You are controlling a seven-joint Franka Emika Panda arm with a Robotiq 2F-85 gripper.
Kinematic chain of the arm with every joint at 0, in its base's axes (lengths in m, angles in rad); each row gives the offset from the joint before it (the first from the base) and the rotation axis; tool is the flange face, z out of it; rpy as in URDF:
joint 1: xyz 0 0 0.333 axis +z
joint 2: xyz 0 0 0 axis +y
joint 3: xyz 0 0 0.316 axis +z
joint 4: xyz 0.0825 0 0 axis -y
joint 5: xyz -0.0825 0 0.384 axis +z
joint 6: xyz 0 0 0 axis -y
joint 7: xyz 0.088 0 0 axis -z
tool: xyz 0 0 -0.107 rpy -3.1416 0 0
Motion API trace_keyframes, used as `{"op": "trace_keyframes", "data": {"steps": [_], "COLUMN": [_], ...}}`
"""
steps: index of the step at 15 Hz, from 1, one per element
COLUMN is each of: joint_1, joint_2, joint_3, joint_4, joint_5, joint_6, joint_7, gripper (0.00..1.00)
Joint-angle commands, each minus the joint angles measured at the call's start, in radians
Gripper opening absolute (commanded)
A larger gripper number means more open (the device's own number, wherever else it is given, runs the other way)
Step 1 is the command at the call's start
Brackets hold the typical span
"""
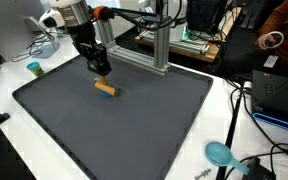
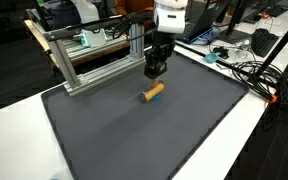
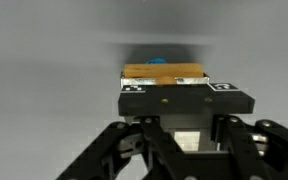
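A small orange-tan cylinder block with a blue piece beneath it is held up above the dark grey mat (image 1: 134, 130). It shows in both exterior views (image 2: 153, 93). My gripper (image 1: 101, 68) is closed on the block, holding it. In the wrist view the block (image 3: 164, 72) shows at the black fingertip bar of the gripper (image 3: 184, 100), partly hidden by it.
An aluminium frame (image 1: 134, 45) stands along the mat's far edge, close behind the gripper (image 2: 84, 60). A teal cup (image 1: 33, 69) sits off the mat's corner. A teal scoop (image 1: 219, 153) and cables (image 2: 246, 72) lie on the white table beside the mat.
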Motion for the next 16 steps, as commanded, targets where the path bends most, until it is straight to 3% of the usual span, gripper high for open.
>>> {"op": "trace_keyframes", "data": {"steps": [1,2,8,9,16], "joint_1": [-0.010,-0.002,-0.002,-0.001,-0.006], "joint_2": [0.049,0.001,0.002,0.004,0.016], "joint_3": [-0.005,0.002,0.002,0.000,0.002], "joint_4": [0.007,0.004,0.004,0.004,0.019], "joint_5": [-0.002,-0.001,-0.001,-0.003,0.006], "joint_6": [-0.013,-0.004,-0.004,-0.001,-0.036], "joint_7": [0.000,0.002,0.002,0.007,-0.001], "gripper": [0.23,0.48,0.48,0.23,0.23]}}
